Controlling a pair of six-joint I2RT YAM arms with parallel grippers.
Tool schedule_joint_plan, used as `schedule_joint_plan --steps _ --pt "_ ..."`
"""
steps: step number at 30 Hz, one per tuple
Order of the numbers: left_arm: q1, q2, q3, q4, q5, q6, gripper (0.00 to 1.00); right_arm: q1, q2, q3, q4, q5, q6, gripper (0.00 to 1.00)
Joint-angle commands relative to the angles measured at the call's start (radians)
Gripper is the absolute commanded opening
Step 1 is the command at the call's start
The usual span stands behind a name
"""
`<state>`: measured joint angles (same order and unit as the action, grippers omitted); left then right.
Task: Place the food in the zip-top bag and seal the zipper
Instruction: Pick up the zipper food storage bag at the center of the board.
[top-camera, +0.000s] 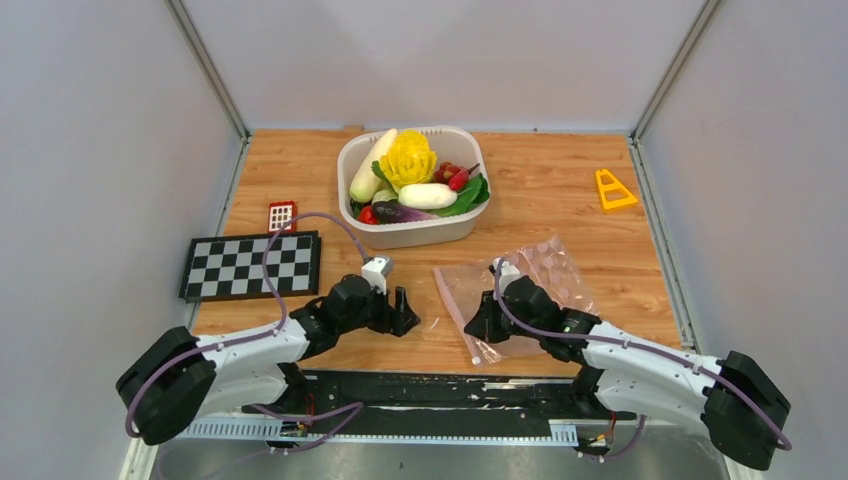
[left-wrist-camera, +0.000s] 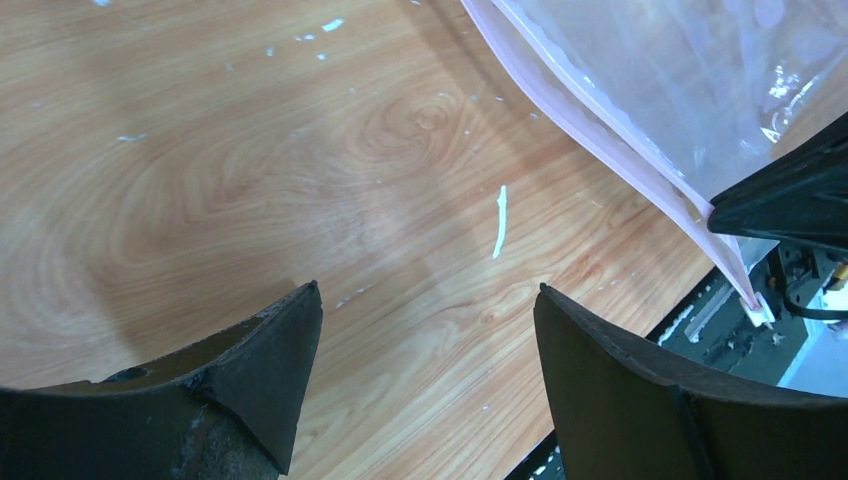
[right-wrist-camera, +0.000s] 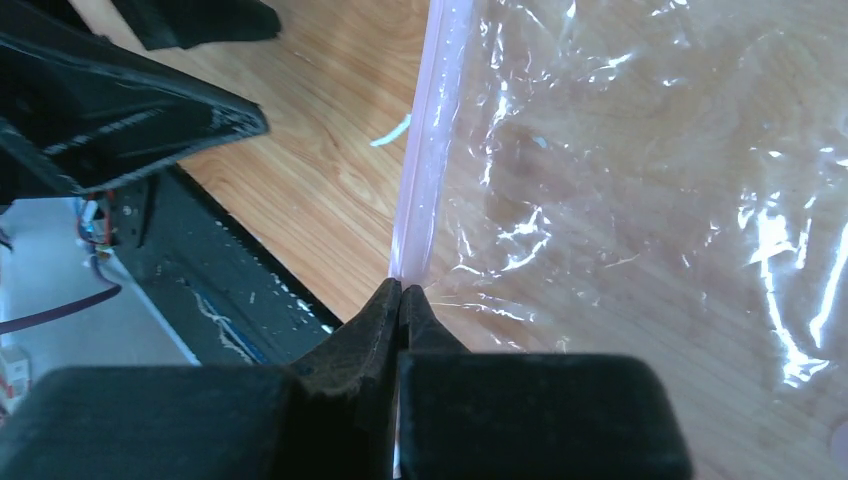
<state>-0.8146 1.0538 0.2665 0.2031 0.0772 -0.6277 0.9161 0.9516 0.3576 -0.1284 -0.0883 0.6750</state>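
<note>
The food (top-camera: 408, 160), a white radish, a yellow cabbage, green leaves and small red and purple pieces, lies in a white tub (top-camera: 410, 232) at the table's back middle. The zip-top bag (top-camera: 545, 275) lies flat and empty on the wood near the front right. Its pale pink zipper (top-camera: 455, 305) runs along its left edge. My right gripper (top-camera: 478, 325) is shut on the zipper (right-wrist-camera: 425, 150) close to the near end, its tips (right-wrist-camera: 400, 287) pinching the strip. To the left of the zipper (left-wrist-camera: 600, 140), my left gripper (left-wrist-camera: 428, 290) stands open over bare wood, holding nothing.
A black-and-white checkerboard (top-camera: 250, 265) lies at the left with a small red block (top-camera: 282, 215) behind it. A yellow triangular piece (top-camera: 613, 190) sits at the back right. The black base rail (top-camera: 430, 390) runs along the near edge. Grey walls enclose the table.
</note>
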Motion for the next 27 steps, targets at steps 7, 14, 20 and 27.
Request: schedule_joint_plan --steps 7,14,20,27 --pt "-0.125 0.191 0.042 0.363 0.033 -0.170 0.85 -0.027 -0.067 -0.015 0.057 -0.063 0.009 0.00" --pt "-0.163 0.466 -0.029 0.872 0.007 -0.436 0.83 -0.027 -0.061 -0.013 0.075 -0.054 0.024 0.00" --pt "-0.163 0.673 -0.035 1.144 -0.004 -0.553 0.74 -0.027 -0.073 -0.019 0.074 -0.041 0.037 0.00" --pt "-0.166 0.713 -0.033 1.137 -0.025 -0.562 0.57 -0.027 -0.083 -0.025 0.073 -0.030 0.052 0.00"
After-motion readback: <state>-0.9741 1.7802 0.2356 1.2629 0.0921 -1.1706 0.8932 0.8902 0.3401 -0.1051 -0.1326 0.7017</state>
